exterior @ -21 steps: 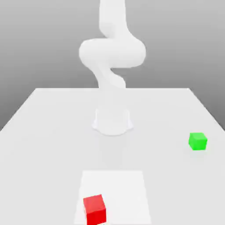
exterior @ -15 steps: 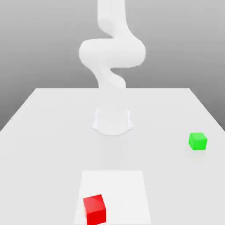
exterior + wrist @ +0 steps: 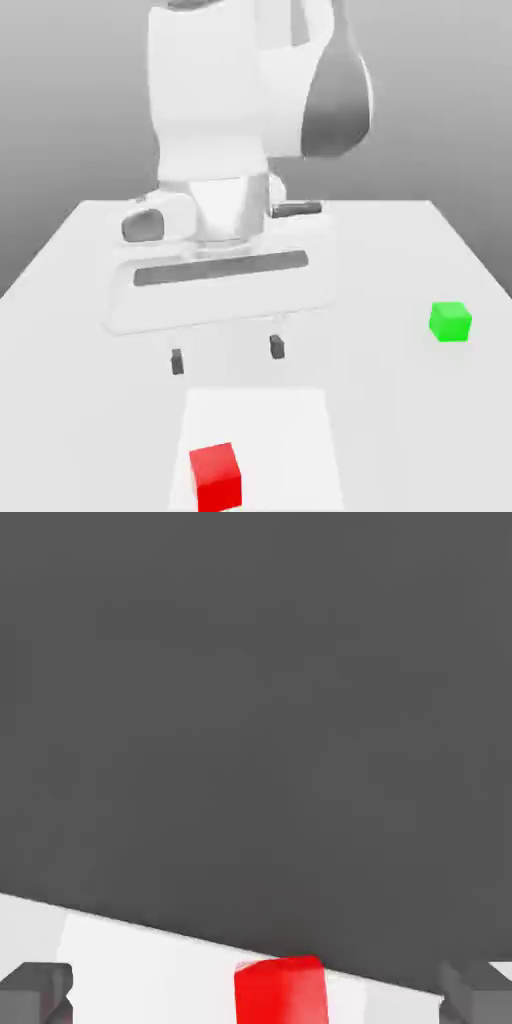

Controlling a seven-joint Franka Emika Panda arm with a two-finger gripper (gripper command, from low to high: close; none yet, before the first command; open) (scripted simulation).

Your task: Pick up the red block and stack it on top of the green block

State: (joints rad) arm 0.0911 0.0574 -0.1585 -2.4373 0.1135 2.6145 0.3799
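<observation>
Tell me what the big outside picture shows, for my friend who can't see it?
A big white robot arm hangs over a white table, its claw open with nothing between its two dark fingertips. A red block sits on a brighter white square close to the camera, just below the claw in the picture. A green block sits alone toward the exterior view's right.
</observation>
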